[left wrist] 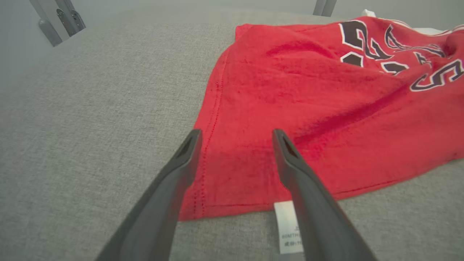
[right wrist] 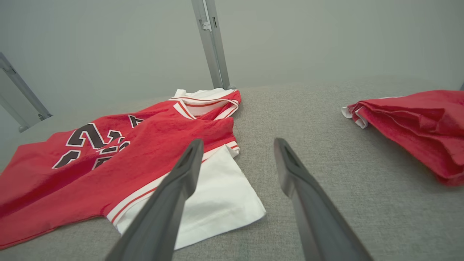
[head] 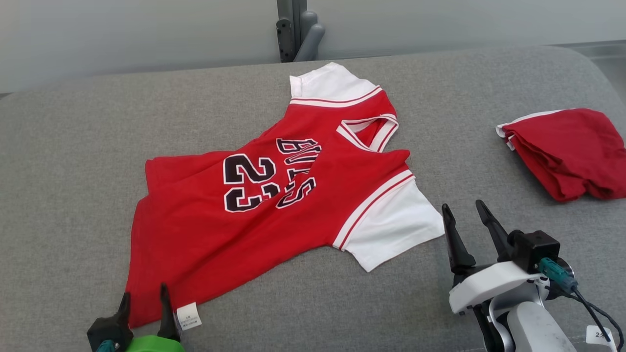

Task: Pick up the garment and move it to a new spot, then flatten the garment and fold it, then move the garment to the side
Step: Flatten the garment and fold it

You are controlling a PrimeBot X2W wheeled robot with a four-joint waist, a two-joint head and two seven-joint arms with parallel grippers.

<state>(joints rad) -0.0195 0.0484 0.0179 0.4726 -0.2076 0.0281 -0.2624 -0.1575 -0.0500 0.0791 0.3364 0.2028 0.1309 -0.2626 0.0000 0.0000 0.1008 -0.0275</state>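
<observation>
Left gripper [head: 143, 299] is wide open and empty, over the hem corner of the Bulls jersey [head: 220, 234] beside its care label [head: 189, 316], at the grey padded bench's [head: 73, 171] front edge. Right gripper [head: 464, 215] is wide too, just off the white sleeve [head: 396, 227]. The jersey lies spread mid-bench (a folded red garment [head: 572, 151] sits at the right edge).

A padded surface [head: 73, 161] covered in grey woven fabric spans the head view, and its far edge curves into rounded corners at left and right. Behind it stands a plain, pale grey-green wall [head: 146, 34]. A grey metal post [head: 292, 29] with a bracket rises at the middle of the far edge, against the wall. In the right wrist view a slanted metal strut [right wrist: 21, 98] shows at the left, before the same wall. The light is soft and even, with only faint shadows.
</observation>
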